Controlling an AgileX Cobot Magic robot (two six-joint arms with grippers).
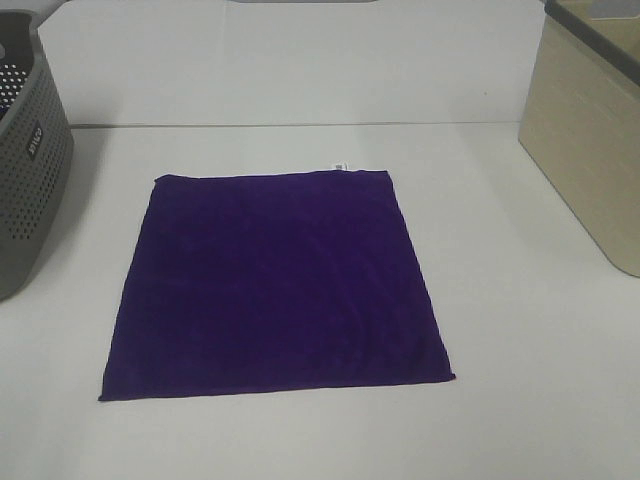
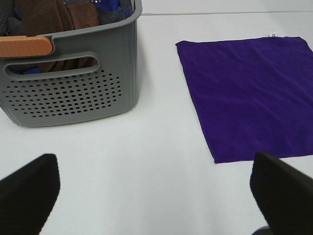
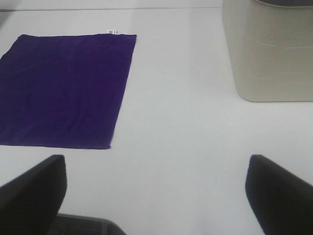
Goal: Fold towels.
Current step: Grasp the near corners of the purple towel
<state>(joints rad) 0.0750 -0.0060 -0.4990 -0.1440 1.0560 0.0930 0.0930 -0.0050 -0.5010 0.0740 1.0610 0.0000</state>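
A deep purple square towel lies spread flat in the middle of the white table, with a small white tag at its far edge. It also shows in the left wrist view and in the right wrist view. My left gripper is open and empty above bare table, back from the towel's near left corner. My right gripper is open and empty above bare table, back from the towel's near right corner. Neither gripper shows in the high view.
A grey perforated basket stands at the left edge; the left wrist view shows the basket holding brown and blue cloths. A beige bin stands at the right and shows in the right wrist view.
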